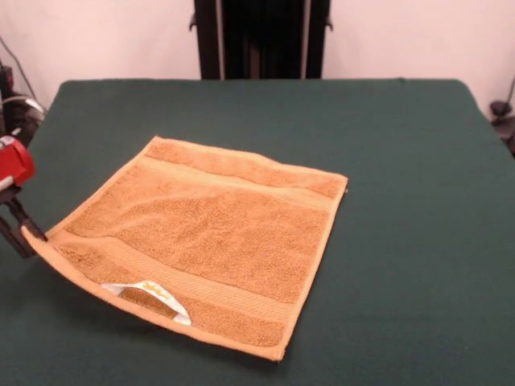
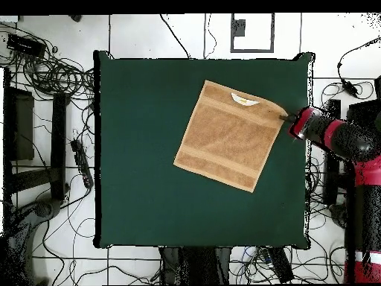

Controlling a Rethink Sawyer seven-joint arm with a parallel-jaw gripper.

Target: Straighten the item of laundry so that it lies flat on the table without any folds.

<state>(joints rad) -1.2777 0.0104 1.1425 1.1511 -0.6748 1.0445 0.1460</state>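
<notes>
The orange-tan towel (image 1: 213, 233) lies spread almost flat on the green table (image 1: 402, 161), turned at an angle. Its near left edge is lifted off the cloth, and the white care tag (image 1: 149, 293) shows there. My gripper (image 1: 24, 237) is at the picture's left edge, shut on the towel's left corner and holding it slightly raised. In the overhead view the towel (image 2: 231, 134) sits right of the table's (image 2: 149, 186) middle. The gripper (image 2: 284, 118) pinches its right corner near the table's right edge. The tag (image 2: 244, 98) is at the towel's top edge.
A black frame (image 1: 261, 39) stands behind the table's far edge. My red and black arm (image 2: 338, 138) reaches in from the right, over the table's edge. Cables (image 2: 52, 74) and black frames lie on the floor to the table's left.
</notes>
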